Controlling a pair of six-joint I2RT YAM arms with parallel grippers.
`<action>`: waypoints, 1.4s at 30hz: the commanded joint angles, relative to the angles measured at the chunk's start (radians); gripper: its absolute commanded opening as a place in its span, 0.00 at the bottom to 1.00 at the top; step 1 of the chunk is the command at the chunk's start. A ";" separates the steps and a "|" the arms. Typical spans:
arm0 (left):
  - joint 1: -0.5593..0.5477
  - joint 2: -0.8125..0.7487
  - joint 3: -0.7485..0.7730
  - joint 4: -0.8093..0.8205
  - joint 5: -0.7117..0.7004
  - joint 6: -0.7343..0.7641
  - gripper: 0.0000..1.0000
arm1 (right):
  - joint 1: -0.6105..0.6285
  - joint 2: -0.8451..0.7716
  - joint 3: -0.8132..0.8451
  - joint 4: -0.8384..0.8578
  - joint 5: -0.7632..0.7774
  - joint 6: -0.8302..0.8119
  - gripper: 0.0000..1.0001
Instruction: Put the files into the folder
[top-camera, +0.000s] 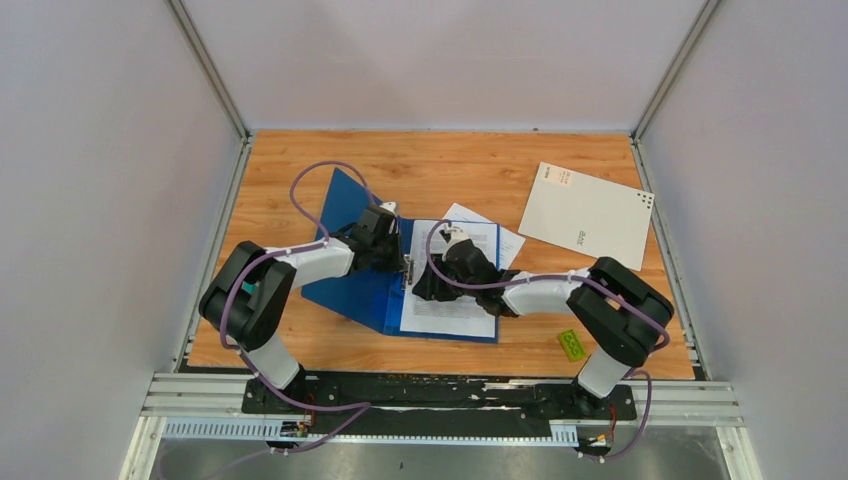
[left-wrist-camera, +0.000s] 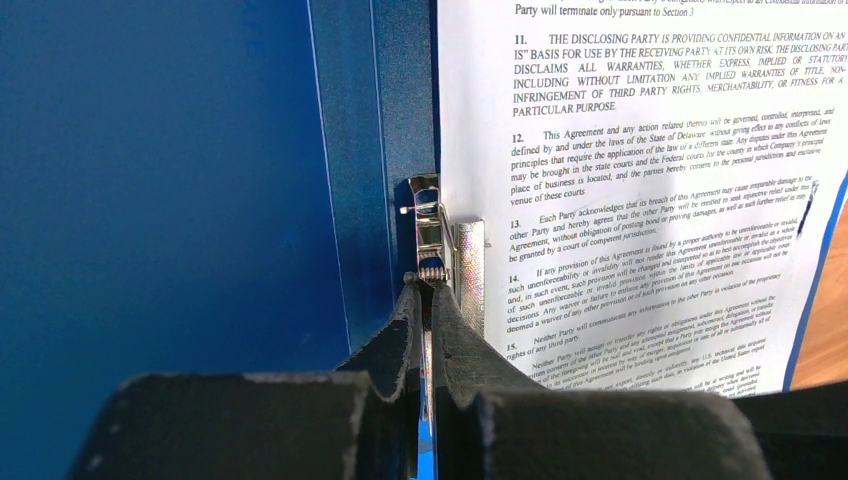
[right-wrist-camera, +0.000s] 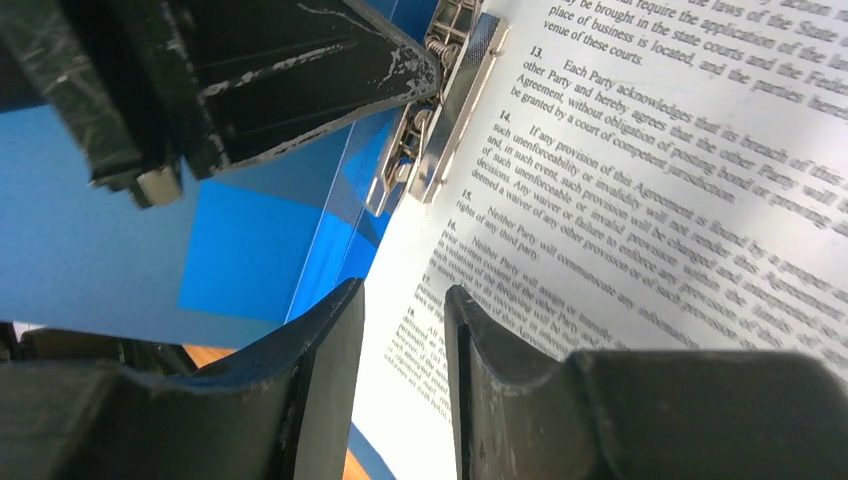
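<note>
A blue folder (top-camera: 345, 290) lies open mid-table, its left cover raised. One printed sheet (top-camera: 455, 310) lies on its right half, its left edge at the metal clip (left-wrist-camera: 468, 260). A second sheet (top-camera: 492, 235) sticks out past the folder's far right corner. My left gripper (top-camera: 402, 258) is shut on the clip's thin metal lever, seen in the left wrist view (left-wrist-camera: 424, 285). My right gripper (top-camera: 425, 285) sits low over the sheet's left margin (right-wrist-camera: 405, 295), jaws a narrow gap apart with nothing between them. The clip (right-wrist-camera: 455, 90) and the sheet (right-wrist-camera: 650, 200) show ahead of it.
A stiff pale grey cover (top-camera: 590, 215) lies at the far right of the wooden table (top-camera: 300, 160). A small green object (top-camera: 572, 345) sits near the right arm's base. Grey walls close in the table on three sides.
</note>
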 joint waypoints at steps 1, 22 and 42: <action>0.001 0.045 0.003 -0.126 -0.069 0.050 0.00 | -0.016 -0.111 -0.022 -0.067 -0.001 -0.052 0.37; -0.029 -0.014 0.163 -0.220 0.022 0.053 0.36 | -0.042 -0.202 -0.046 -0.124 0.006 -0.088 0.39; 0.434 -0.239 0.619 -0.797 -0.314 0.405 0.59 | -0.287 -0.398 -0.175 -0.261 -0.001 -0.132 0.77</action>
